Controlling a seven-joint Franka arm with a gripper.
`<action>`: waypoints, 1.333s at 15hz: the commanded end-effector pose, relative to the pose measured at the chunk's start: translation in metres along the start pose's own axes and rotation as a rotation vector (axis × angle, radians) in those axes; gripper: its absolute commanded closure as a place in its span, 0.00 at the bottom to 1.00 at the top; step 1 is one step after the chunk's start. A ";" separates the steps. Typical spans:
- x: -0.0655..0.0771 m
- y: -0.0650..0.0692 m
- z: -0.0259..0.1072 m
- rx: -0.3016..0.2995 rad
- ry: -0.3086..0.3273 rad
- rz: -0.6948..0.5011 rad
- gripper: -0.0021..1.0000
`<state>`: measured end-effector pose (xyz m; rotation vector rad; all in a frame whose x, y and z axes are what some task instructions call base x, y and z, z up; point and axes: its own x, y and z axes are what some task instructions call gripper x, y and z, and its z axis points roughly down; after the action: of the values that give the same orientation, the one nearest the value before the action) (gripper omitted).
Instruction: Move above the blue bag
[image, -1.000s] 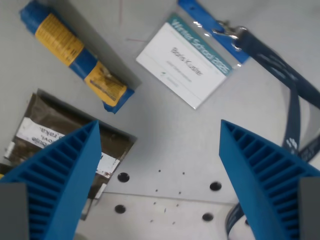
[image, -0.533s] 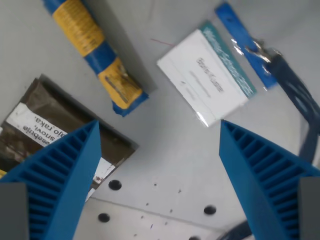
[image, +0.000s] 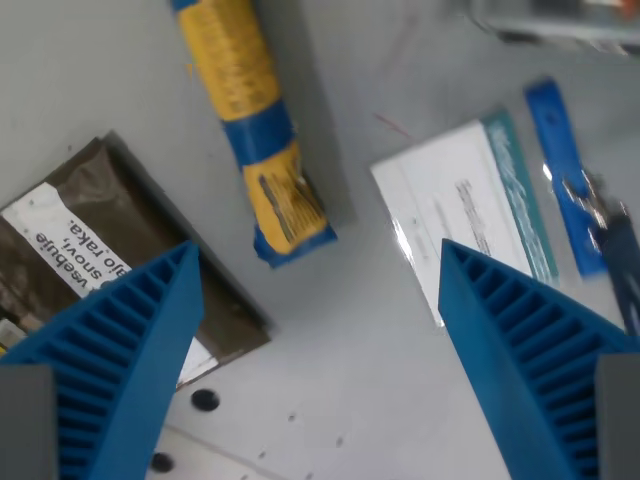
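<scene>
The blue bag is a rolled blue pack with yellow labels. It lies on the grey table at the top middle of the wrist view, running from the top edge down to its lower end just above centre. My gripper is open and empty, with one blue ribbed finger at the wrist view's left and the other at the right. The bag's lower end lies just above and left of the gap between the fingers.
A dark brown packet with a white label lies at the left, partly behind the left finger. A white name badge with a blue lanyard clip lies at the right. Bolt holes dot the table plate below.
The camera has turned and shifted. The bag has swung from the upper left toward the top middle and now stands nearly upright in the picture. The badge has slid right and down.
</scene>
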<state>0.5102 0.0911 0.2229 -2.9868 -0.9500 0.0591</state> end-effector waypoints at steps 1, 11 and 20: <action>0.000 -0.007 0.013 -0.038 0.079 -0.389 0.00; 0.014 -0.023 0.061 -0.055 0.072 -0.462 0.00; 0.017 -0.027 0.075 -0.053 0.069 -0.384 0.00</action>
<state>0.5096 0.1223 0.1509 -2.7679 -1.4333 0.0594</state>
